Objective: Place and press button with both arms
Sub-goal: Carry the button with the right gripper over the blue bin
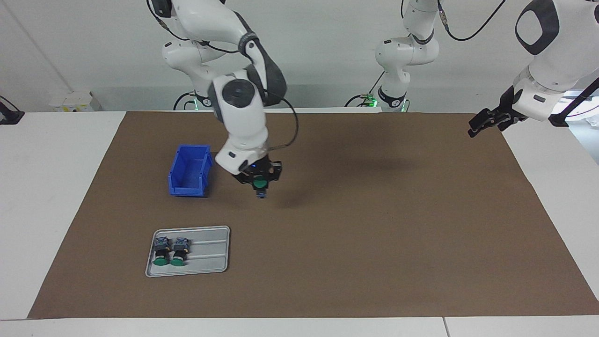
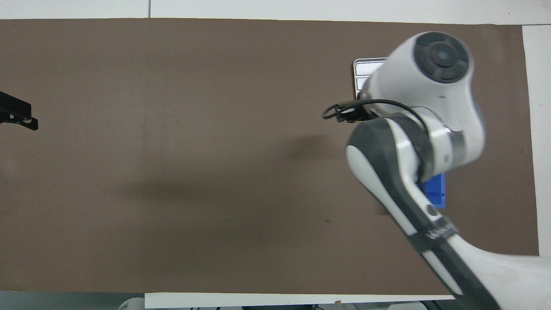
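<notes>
A button [image 1: 260, 184] with a green cap hangs in the air over the brown mat [image 1: 374, 224], with my right gripper [image 1: 259, 179] shut on it. It hangs just beside the blue bin [image 1: 189, 171], toward the left arm's end. From overhead the right arm's wrist hides the button, and only the right gripper's black edge [image 2: 342, 114] shows. Two more green-capped buttons [image 1: 162, 252] [image 1: 179, 252] lie side by side in the grey tray [image 1: 208, 252]. My left gripper [image 1: 486, 122] [image 2: 19, 117] waits open and holds nothing, raised over the mat's edge at the left arm's end.
The blue bin [image 2: 435, 191] stands open-topped, nearer to the robots than the grey tray [image 2: 366, 64]. White table [image 1: 56, 187] borders the mat on all sides. The left arm's white base [image 1: 407, 56] stands at the robots' end.
</notes>
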`<state>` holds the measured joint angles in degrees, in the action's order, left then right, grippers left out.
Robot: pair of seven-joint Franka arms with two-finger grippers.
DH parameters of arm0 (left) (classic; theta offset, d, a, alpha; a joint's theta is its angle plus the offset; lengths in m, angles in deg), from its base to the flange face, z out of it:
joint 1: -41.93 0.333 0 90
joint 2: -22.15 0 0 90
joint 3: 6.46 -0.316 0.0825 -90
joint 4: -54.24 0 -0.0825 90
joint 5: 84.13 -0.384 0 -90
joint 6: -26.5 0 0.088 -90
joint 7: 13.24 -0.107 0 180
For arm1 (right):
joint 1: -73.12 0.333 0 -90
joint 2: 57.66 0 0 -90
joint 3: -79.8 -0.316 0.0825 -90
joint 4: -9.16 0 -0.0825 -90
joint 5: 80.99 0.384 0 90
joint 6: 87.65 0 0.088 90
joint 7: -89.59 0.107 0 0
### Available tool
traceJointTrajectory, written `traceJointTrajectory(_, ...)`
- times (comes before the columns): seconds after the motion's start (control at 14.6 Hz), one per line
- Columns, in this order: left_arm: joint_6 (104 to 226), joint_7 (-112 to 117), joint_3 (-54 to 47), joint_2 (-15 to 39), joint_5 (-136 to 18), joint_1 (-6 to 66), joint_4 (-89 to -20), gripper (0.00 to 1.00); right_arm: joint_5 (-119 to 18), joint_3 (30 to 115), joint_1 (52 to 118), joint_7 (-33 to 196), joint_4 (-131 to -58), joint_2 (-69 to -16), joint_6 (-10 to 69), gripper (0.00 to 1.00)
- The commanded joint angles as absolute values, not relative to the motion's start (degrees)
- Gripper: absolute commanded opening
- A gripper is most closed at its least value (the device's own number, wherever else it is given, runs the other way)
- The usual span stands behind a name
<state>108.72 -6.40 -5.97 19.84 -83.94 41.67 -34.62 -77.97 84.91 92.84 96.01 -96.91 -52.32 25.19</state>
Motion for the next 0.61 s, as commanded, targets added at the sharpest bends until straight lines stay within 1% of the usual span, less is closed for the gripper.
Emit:
traceJointTrajectory(0.0, 108.94, -6.83, -5.93, 20.04, -83.77, 42.19, -34.61, 1.0, -78.17, 83.67, 83.62, 85.06, -111.22, -64.49, 26.61, 0.01)
traceJointTrajectory(0.07, 108.94, -6.83, -5.93, 20.04, -83.77, 42.28, -34.61, 1.0, -78.17, 83.76, 80.79, 81.71, -113.78, -66.17, 27.04, 0.01)
traceJointTrajectory(0.2, 108.94, -6.83, -5.93, 20.04, -83.77, 42.28, -34.61, 1.0, -78.17, 83.76, 77.0, 80.71, -117.39, -67.23, 28.79, 0.01)
traceJointTrajectory(0.34, 109.03, -6.83, -5.93, 20.04, -83.77, 42.28, -34.61, 1.0, -78.17, 83.76, 76.63, 80.89, -119.86, -67.68, 30.47, 0.01)
traceJointTrajectory(0.55, 108.94, -6.83, -5.93, 20.04, -83.77, 42.28, -34.61, 1.0, -78.17, 83.76, 76.63, 79.48, -121.79, -66.72, 31.44, 0.01)
